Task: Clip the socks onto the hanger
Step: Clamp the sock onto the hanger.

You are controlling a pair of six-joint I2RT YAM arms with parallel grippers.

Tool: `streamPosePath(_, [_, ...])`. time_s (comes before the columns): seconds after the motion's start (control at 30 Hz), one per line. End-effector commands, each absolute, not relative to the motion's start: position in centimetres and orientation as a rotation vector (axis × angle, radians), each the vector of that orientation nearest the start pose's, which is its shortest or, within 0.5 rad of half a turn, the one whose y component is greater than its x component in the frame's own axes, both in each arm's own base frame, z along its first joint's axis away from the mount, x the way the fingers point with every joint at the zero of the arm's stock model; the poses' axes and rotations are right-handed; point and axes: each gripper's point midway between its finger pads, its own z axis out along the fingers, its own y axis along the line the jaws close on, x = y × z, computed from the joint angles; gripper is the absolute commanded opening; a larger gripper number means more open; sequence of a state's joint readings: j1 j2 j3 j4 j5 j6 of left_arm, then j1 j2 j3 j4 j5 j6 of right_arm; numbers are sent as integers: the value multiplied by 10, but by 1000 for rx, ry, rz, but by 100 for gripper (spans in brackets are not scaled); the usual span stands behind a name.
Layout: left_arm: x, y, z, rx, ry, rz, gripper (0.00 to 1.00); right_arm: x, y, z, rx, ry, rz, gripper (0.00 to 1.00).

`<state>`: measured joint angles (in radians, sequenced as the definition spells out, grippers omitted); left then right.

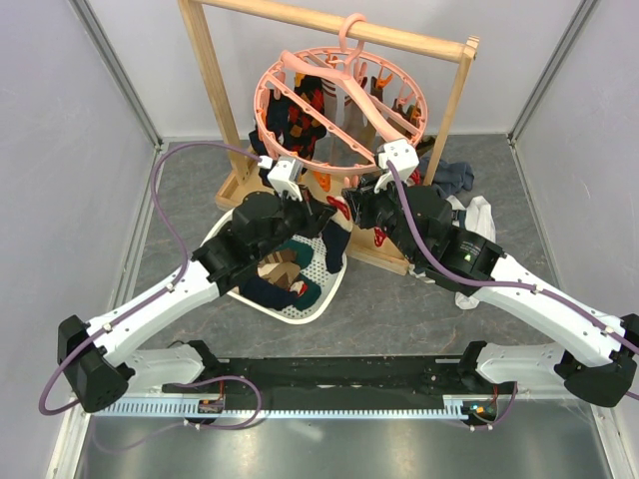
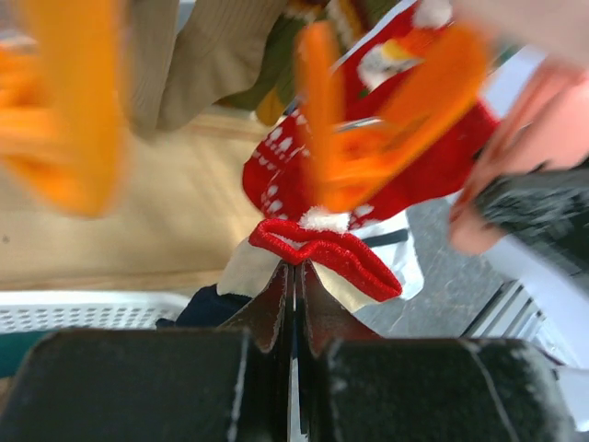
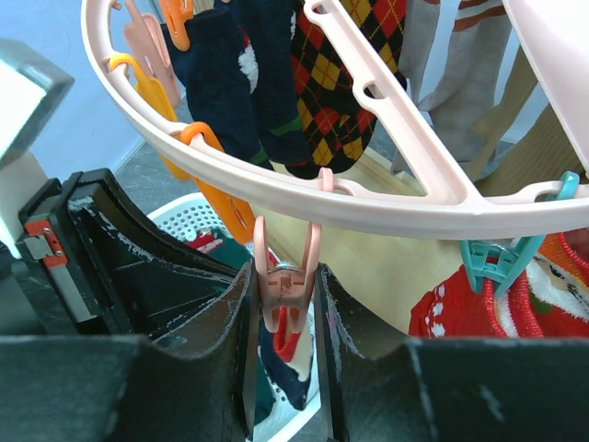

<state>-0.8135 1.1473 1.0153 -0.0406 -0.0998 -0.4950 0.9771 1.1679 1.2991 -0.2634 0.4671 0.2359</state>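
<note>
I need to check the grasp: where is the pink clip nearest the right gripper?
In the right wrist view, the pink clip hangs from the hanger at centre, between the fingers of the right gripper, left of a teal clip.

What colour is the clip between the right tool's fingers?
Pale pink; the clip shows best in the right wrist view.

A round pink plastic ring hanger [image 3: 386, 198] hangs by its top hook, with navy socks [image 3: 216, 83], a red-and-yellow argyle sock [image 3: 336, 101] and tan socks [image 3: 460, 83] clipped beneath it. A teal clip [image 3: 497, 267] holds a red sock with white pattern [image 3: 460, 308]. The right gripper [image 3: 285, 276] pinches a pink clip [image 3: 287, 285]. The left gripper [image 2: 294, 272] pinches a red-cuffed sock [image 2: 322, 249]. Dark teal, navy and brown socks [image 1: 290, 279] lie heaped in a white mesh basket [image 1: 324, 279].
</note>
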Motion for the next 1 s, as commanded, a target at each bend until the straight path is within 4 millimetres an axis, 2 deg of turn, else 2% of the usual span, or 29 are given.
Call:
streamPosePath(0.0, [280,-303,351,123,1688,-930,2,257,285,365,-358,1750,554,0])
streamPosePath(0.53, [279,-309,373,81,1672,-959,2,258,286,354,-364,1771,542,0])
streamPosePath(0.83, [272,-306,368,85,1705,-961,2,262,275,356,-348,1756,482,0])
streamPosePath(0.97, [269,-304,373,71,1699,-984,2,263,273,354,-350,1758,461,0])
